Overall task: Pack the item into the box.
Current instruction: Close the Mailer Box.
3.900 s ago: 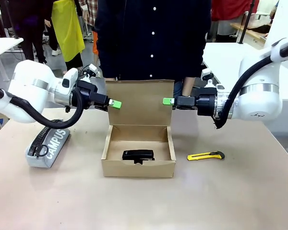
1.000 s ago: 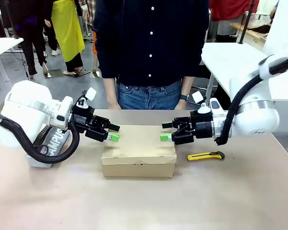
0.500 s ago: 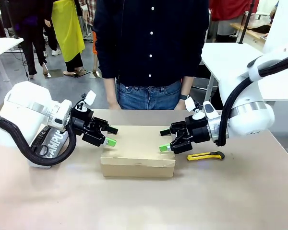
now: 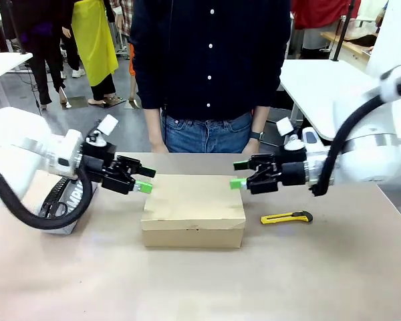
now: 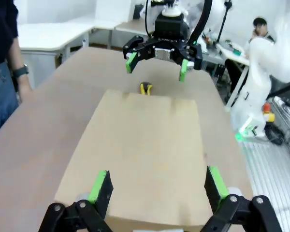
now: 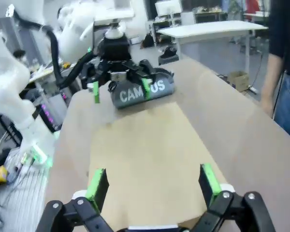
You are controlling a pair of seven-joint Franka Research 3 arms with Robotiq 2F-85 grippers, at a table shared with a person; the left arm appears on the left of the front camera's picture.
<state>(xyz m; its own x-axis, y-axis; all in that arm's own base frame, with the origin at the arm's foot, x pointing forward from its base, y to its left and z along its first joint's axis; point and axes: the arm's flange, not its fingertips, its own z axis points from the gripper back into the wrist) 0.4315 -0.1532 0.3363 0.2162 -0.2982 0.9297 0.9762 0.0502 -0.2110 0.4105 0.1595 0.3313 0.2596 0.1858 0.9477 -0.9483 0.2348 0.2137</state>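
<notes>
Now we hold our left hand (image 4: 144,180) and right hand (image 4: 238,174) wide and empty at either end of the shut box (image 4: 193,208) mid-table, judging it light, stiff cardboard, best pressed flat along its edges.

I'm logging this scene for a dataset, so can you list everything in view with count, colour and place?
box: one, brown cardboard, middle of the table, lid shut.
utility knife: one, yellow and black, on the table off the box's right end.
zip pouch: one, grey with white print, on the table off the box's left end, partly behind the left arm.
table: one, tan, under everything.
person: one, dark shirt and blue jeans, standing at the far side behind the box.
left gripper: one, black with green pads, open, off the box's left end.
right gripper: one, black with green pads, open, off the box's right end.
</notes>
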